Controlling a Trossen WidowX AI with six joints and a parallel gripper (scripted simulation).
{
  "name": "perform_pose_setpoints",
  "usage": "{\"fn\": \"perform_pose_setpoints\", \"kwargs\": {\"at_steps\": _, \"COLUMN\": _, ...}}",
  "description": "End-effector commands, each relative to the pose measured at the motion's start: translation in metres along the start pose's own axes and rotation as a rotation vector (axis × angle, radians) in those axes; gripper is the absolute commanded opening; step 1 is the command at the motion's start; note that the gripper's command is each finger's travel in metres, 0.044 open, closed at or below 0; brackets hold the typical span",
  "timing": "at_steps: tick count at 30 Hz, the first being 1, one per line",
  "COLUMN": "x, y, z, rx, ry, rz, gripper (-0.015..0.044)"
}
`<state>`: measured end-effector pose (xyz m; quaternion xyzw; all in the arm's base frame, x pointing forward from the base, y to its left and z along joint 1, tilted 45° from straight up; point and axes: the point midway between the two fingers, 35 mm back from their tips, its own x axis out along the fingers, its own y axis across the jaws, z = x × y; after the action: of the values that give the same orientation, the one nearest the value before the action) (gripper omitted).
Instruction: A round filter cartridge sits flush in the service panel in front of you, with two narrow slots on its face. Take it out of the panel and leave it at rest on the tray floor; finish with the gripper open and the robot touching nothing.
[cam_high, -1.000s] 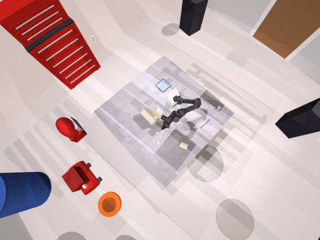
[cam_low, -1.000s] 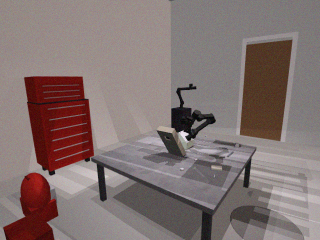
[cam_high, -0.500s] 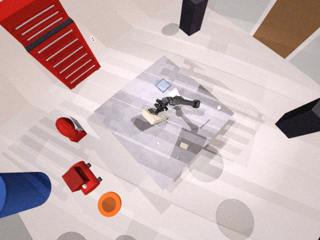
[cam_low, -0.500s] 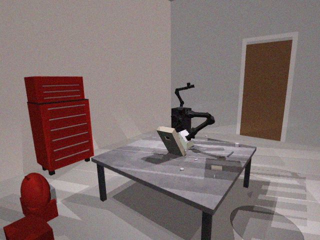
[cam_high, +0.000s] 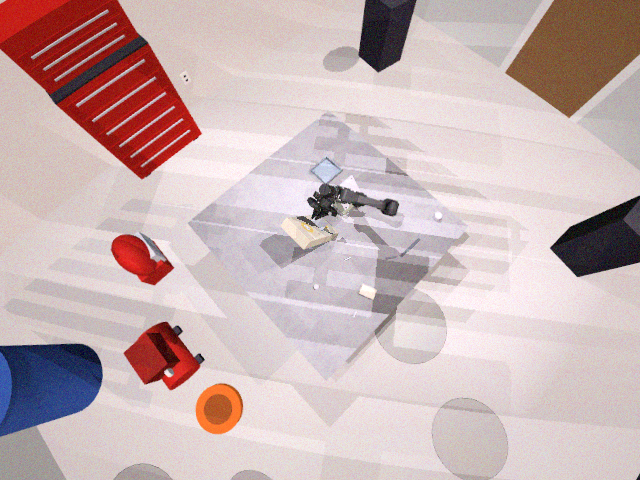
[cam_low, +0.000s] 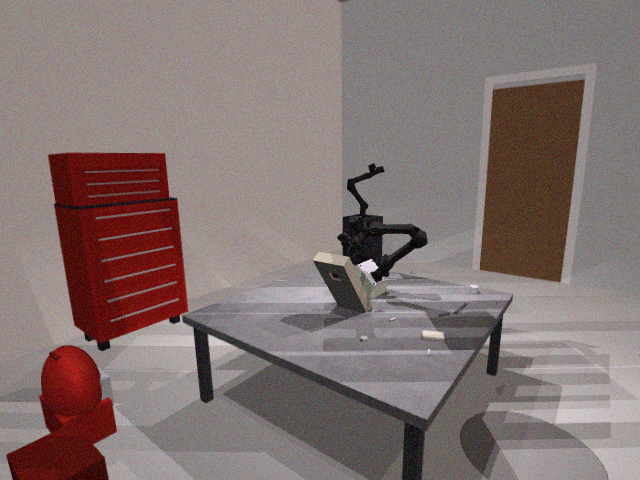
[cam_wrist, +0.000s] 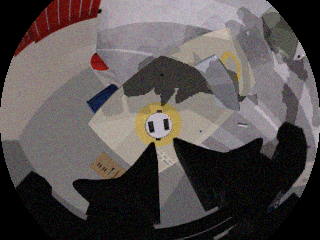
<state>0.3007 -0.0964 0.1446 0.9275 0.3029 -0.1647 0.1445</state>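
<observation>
The round white cartridge face (cam_wrist: 159, 125) shows two dark slots inside a yellow ring and sits in the cream service panel (cam_high: 293, 230) (cam_low: 345, 289) (cam_wrist: 111, 125). The panel leans back on the table. My gripper (cam_wrist: 164, 143) (cam_high: 314, 213) is partly open, with a narrow empty gap between its fingertips. In the wrist view the tips show just below the cartridge face; their distance from it is hard to tell. A pale blue square with a dark rim (cam_high: 326, 170), which looks like the tray, lies behind the arm in the top view.
A blue-grey plate (cam_wrist: 221, 82) stands beside the panel's face. A pale green block (cam_low: 380, 290) is close to the panel and the arm's base. A cream block (cam_high: 367, 291) (cam_low: 432, 335) and small white pieces lie on the grey table (cam_high: 232, 222) (cam_low: 248, 310).
</observation>
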Motion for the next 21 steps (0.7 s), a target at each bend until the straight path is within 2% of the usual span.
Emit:
{"fn": "perform_pose_setpoints", "kwargs": {"at_steps": 1, "x": 0.005, "y": 0.000, "z": 0.001, "rx": 0.005, "ry": 0.000, "rz": -0.004, "gripper": 0.0097}}
{"fn": "perform_pose_setpoints", "kwargs": {"at_steps": 21, "x": 0.038, "y": 0.000, "z": 0.001, "rx": 0.003, "ry": -0.002, "rz": -0.004, "gripper": 0.0097}}
